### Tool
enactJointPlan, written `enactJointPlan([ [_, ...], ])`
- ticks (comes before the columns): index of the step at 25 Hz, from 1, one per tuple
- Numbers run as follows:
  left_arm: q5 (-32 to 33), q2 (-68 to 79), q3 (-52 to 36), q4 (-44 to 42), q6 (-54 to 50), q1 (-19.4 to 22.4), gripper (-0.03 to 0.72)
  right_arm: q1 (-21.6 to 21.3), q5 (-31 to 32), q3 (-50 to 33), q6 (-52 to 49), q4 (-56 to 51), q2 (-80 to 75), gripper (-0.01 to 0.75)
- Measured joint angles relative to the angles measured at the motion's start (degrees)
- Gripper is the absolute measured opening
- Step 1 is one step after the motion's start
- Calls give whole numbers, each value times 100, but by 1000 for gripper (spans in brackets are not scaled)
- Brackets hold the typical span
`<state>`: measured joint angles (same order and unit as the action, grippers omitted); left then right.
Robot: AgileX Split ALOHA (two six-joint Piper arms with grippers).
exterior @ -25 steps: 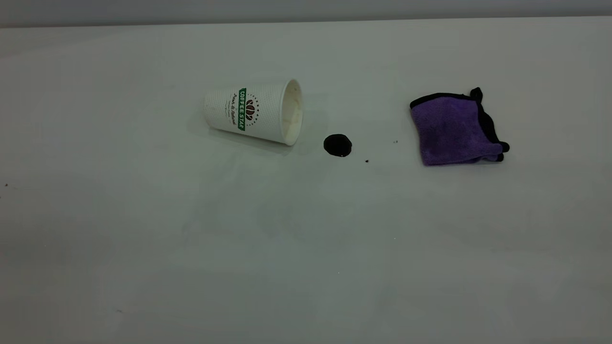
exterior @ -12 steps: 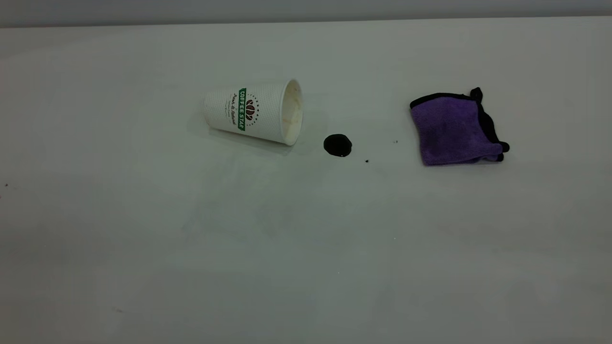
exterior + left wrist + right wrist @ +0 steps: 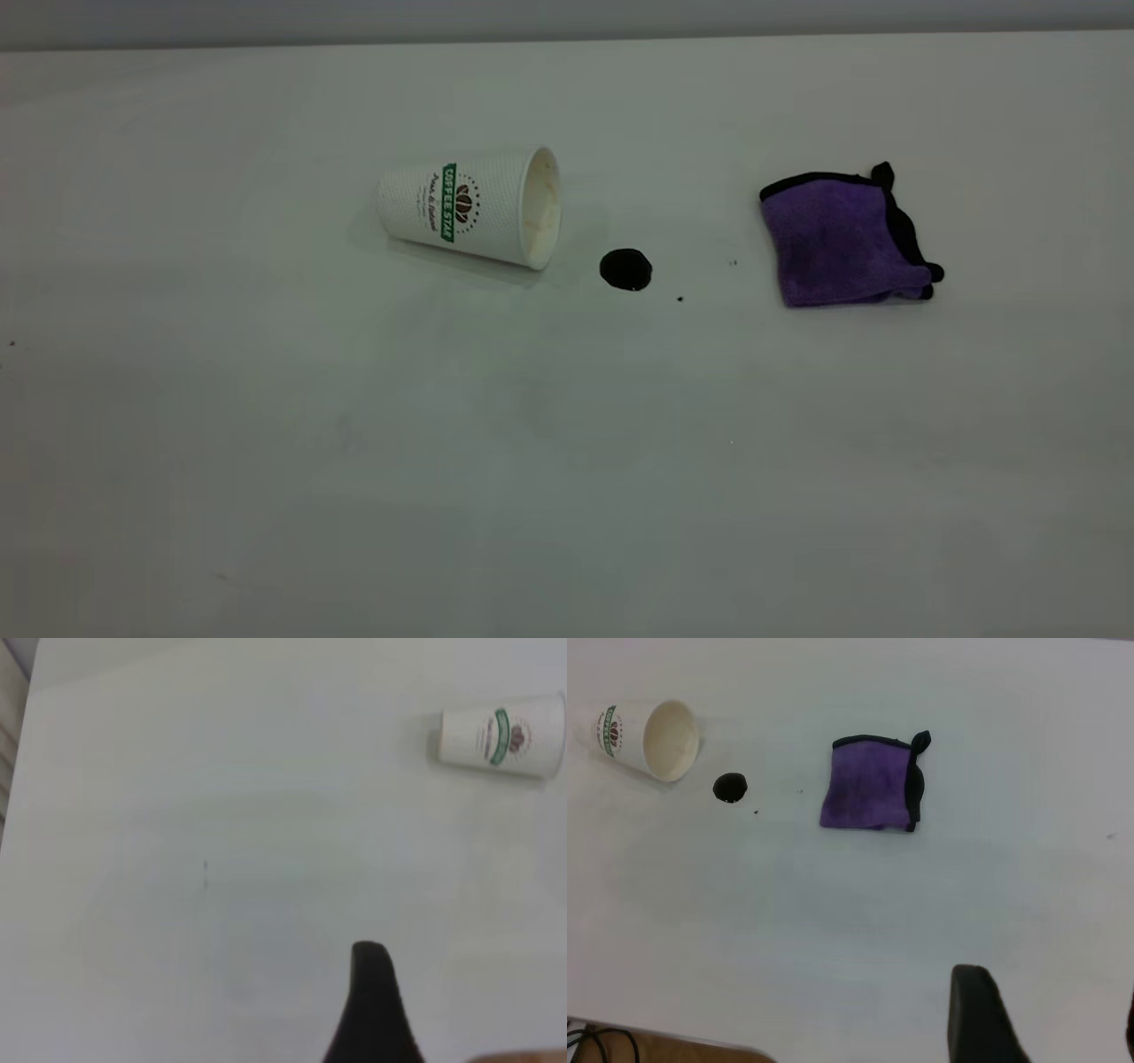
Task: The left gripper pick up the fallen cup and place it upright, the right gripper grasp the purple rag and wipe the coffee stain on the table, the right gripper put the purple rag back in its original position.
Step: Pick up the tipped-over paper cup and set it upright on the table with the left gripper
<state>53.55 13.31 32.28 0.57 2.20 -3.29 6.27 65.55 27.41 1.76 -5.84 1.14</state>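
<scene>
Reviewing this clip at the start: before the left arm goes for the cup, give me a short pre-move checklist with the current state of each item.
1. Fallen cup lying on its side, mouth toward the coffee stain: ok, ready to be picked up.
2. Cup clear of the stain: ok, a gap of bare table shows between them.
3. Purple rag folded and apart from the stain: ok.
4. Path to the cup free: ok, nothing lies on the table between the left gripper and the cup in the left wrist view.
5. Left gripper's opening: open, but cannot tell how far, only one dark finger shows.
6. Right gripper's opening: open, but cannot tell how far, only one finger shows fully, far from the rag.
</scene>
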Motion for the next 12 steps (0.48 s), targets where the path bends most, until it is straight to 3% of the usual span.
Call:
enactJointPlan([
  [6,-1315,2023,480,2,139,0,601,0,0,0,0,0,0,438],
  [12,-1890,3903,1002,171,661,-53,592,0,0,0,-5,0,0,438],
])
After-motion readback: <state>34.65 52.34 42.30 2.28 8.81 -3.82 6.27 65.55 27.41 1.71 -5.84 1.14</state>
